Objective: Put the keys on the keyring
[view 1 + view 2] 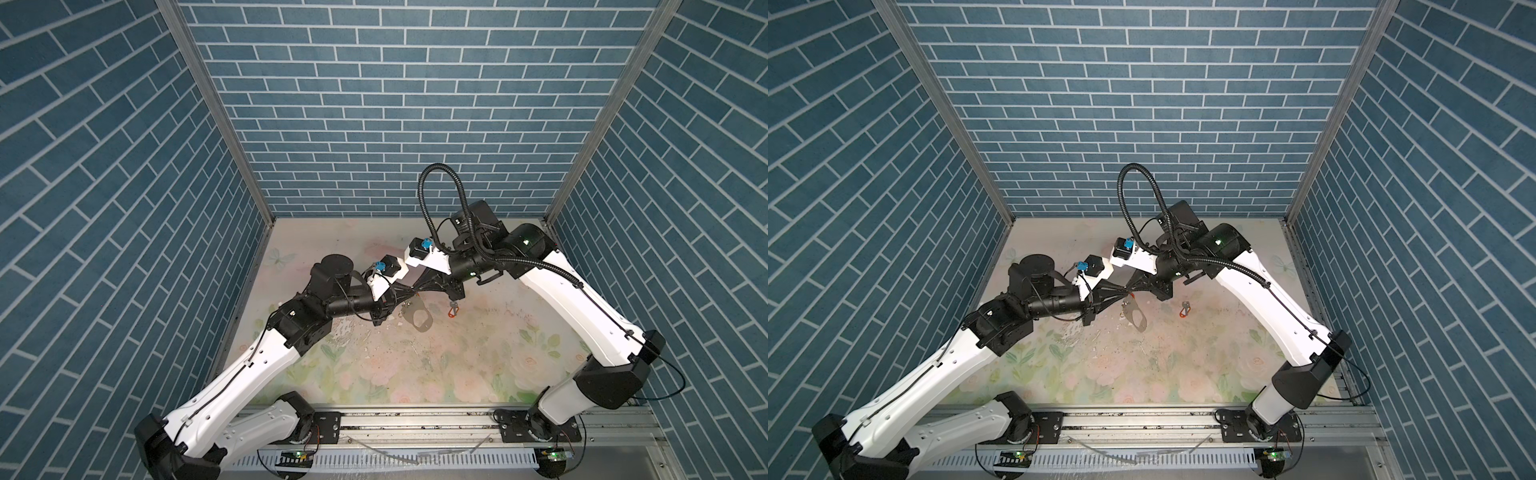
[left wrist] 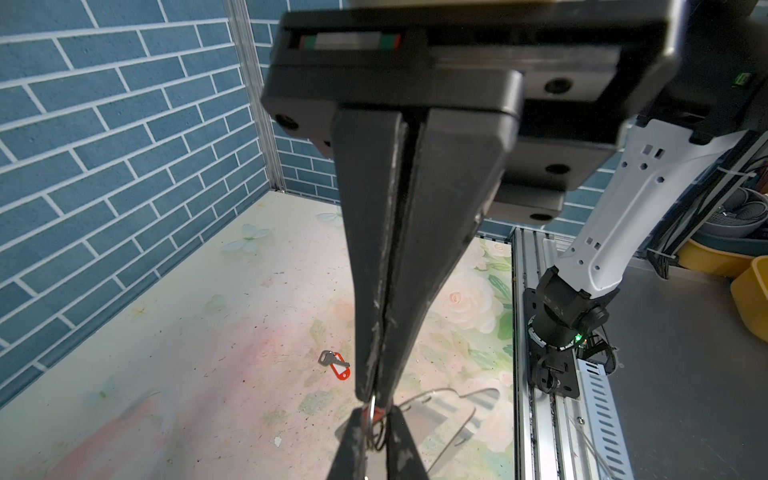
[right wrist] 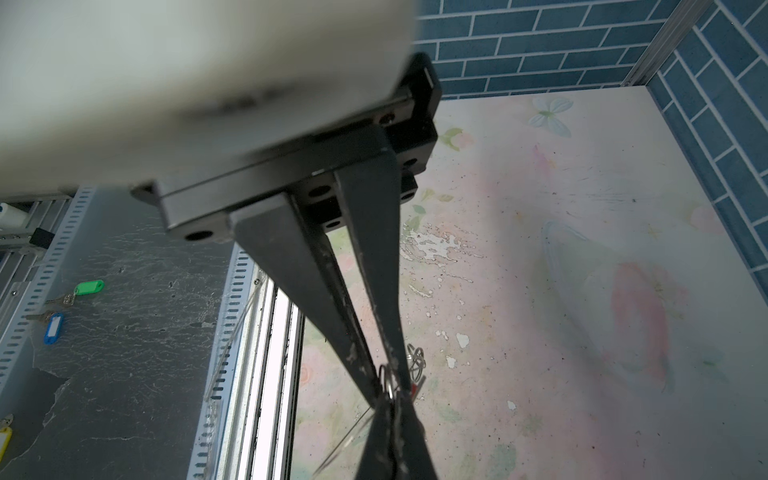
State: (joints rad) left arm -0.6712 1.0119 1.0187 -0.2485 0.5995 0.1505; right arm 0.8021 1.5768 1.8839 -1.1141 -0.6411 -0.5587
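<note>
Arms point(image 1: 249, 374) converge, fingers point(image 2: 365, 249) pinching ring point(image 2: 372, 404) tip-to-tip.

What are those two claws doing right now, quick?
Left gripper: closed, pinching a small metal ring at its tips.
Right gripper: closed, pinching a small metal ring too; whether the same one cannot be told.

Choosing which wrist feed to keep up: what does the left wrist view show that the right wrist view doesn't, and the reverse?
Left wrist only: a red-tagged key lying loose on the floral mat, and the right arm's base on the rail.
Right wrist only: a green-tagged key and a blue-tagged key on the grey surface off the mat.
Both: the left end effector and right end effector shut, meeting tip to tip on a small silver ring.
</note>
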